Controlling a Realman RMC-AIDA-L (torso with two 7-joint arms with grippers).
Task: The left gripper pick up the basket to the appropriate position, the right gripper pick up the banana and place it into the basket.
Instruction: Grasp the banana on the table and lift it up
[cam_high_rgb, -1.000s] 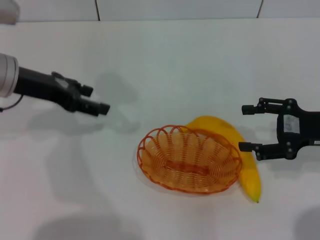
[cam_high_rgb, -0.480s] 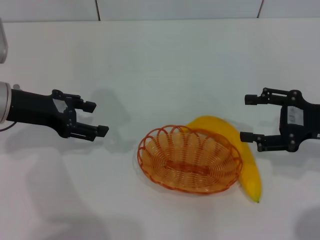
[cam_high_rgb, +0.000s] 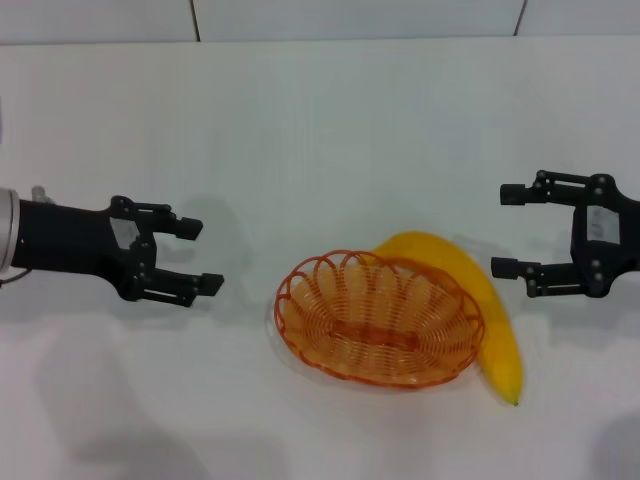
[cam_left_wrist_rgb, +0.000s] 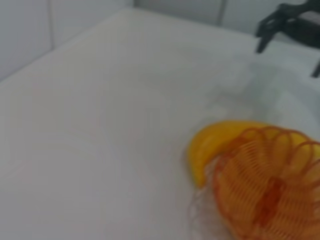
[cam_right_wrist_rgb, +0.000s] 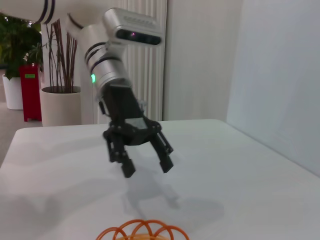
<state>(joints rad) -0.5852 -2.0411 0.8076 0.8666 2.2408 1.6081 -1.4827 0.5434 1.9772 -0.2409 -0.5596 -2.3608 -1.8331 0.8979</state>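
Both arms have shifted since the earlier frames: the left pincer (cam_high_rgb: 202, 257) has dropped lower and turned so its two fingers now spread wide, and the right pincer (cam_high_rgb: 507, 232) has drawn back toward the right edge. Each stands wide open and holds nothing. The left one hovers over the white desk (cam_high_rgb: 330, 120), left of the basket (cam_high_rgb: 378, 318) and apart from it. The basket sits on the desk near the middle. The banana (cam_high_rgb: 497, 335) lies on the desk, curving round the basket's far and right sides, touching its rim. The right pincer hangs just right of the banana.
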